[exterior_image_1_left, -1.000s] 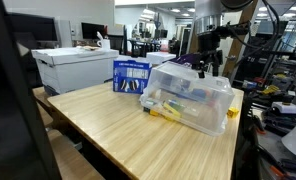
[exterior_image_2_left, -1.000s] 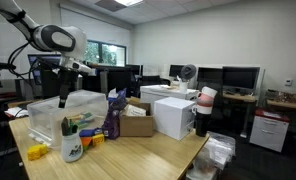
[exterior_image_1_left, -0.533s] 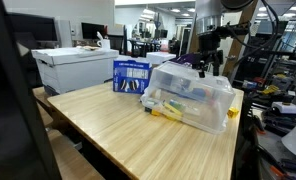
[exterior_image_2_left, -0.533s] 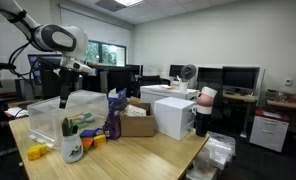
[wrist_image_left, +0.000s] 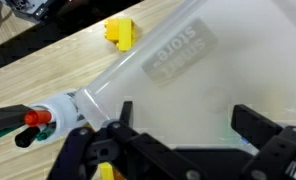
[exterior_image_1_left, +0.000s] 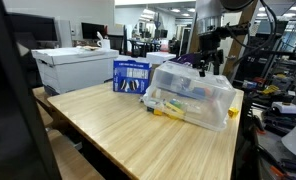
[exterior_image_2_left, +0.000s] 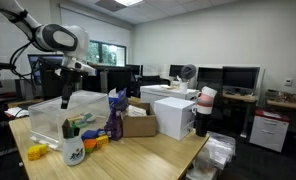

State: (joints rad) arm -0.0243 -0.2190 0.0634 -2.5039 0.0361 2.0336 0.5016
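Here, on the counter, a blue carton stands just left of the clear bin; its print is too small to read. The gripper hovers over the bin's far end, fingers spread and holding nothing, so no grip is made yet. Embossed lettering on the bin's top, upside down in the wrist view, seems to read "STORE".

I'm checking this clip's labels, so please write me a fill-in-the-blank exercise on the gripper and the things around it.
1. The gripper hangs over the clear bin with its jaws ____.
2. The bin stands on a ____ table.
3. In the wrist view, the small block lying on the table beside the bin is ____.

Missing words: open; wooden; yellow.
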